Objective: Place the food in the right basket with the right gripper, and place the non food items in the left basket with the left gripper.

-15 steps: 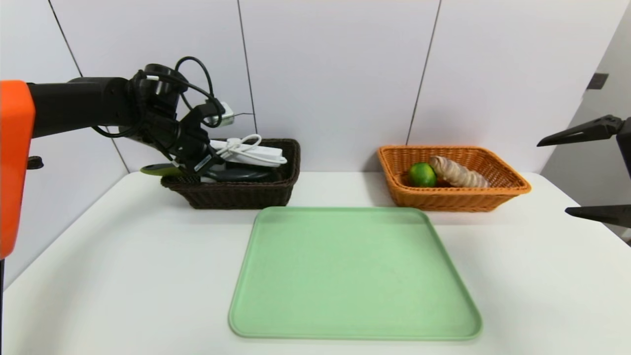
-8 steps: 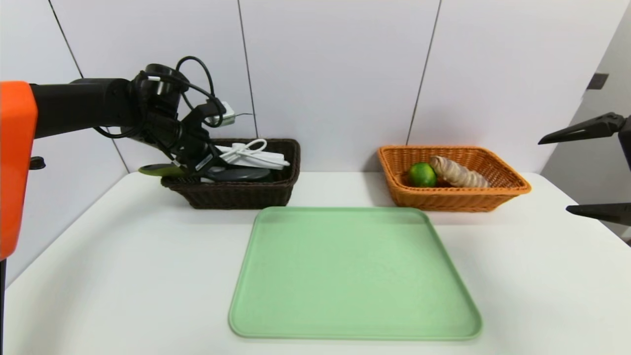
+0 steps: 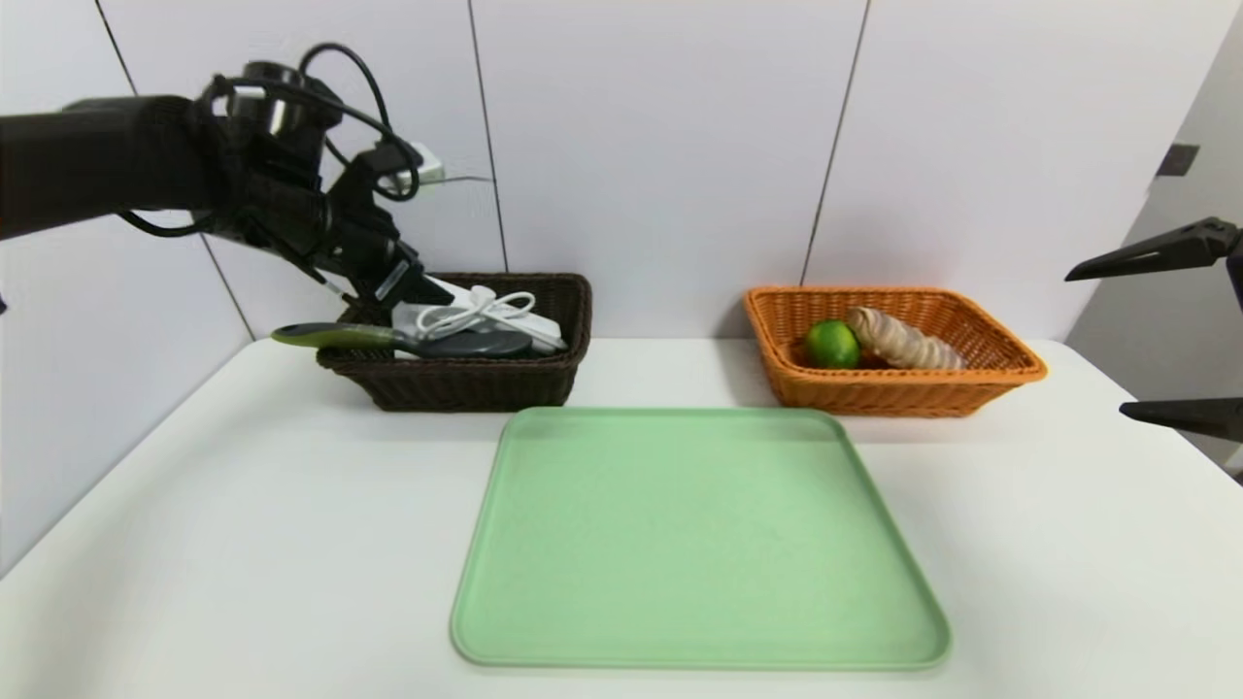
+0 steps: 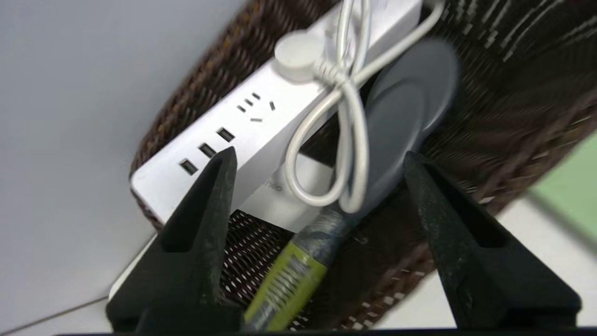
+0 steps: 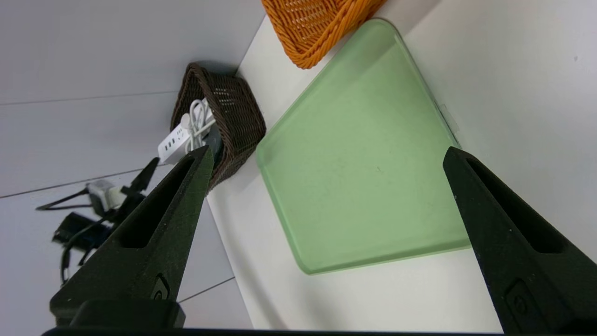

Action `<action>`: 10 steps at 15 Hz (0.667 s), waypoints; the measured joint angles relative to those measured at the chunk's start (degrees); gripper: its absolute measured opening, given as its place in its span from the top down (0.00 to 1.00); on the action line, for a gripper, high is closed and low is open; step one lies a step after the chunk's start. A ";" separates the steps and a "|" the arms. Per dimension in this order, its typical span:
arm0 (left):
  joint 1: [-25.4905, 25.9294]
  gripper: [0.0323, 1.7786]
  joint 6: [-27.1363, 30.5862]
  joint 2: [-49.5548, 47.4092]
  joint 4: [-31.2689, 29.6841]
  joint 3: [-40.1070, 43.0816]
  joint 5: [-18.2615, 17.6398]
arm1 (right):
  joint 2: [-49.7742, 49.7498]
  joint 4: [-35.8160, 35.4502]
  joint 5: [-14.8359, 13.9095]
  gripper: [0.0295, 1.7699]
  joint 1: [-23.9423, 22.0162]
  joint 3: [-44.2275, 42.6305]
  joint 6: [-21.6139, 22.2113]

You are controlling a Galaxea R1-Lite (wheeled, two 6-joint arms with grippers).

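Sorted goods in two wicker baskets

We see the dark brown left basket (image 3: 466,383) holding a white power strip (image 4: 242,135) with looped cord, a flat white case (image 4: 289,196) under it, and a spatula (image 3: 408,340) whose green handle pokes out over the rim. In the orange right basket (image 3: 893,393), well apart on the counter, a round green lime (image 3: 832,344) lies touching a tan ridged roll (image 3: 901,340).

Both baskets, dark brown (image 3: 466,383) and orange (image 3: 893,393), looked coarsely woven wicker; the green tray (image 3: 694,539) and white table (image 3: 243,544) looked smooth and matt.
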 joint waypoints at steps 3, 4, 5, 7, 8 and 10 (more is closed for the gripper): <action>-5.29 0.20 -19.38 -10.23 3.32 0.38 3.11 | -0.78 -0.26 -0.24 0.03 1.05 -0.45 -4.99; -7.08 0.19 -26.56 -13.96 5.40 0.77 5.53 | -1.16 -0.15 -1.10 0.03 1.35 -0.50 -9.64; -8.57 0.17 -32.79 -17.74 7.94 1.49 8.83 | -1.40 -0.11 -2.80 0.03 1.55 -0.52 -15.13; -10.80 0.14 -41.36 -26.00 13.26 5.57 16.36 | -1.66 -0.59 -9.17 0.03 1.85 -0.59 -28.72; -11.57 0.13 -43.09 -30.18 14.73 9.62 20.19 | -1.77 -1.27 -12.62 0.03 2.04 -0.67 -36.08; -12.51 0.11 -43.57 -39.14 14.64 20.20 27.70 | -2.13 -2.36 -17.77 0.03 2.80 -0.91 -50.03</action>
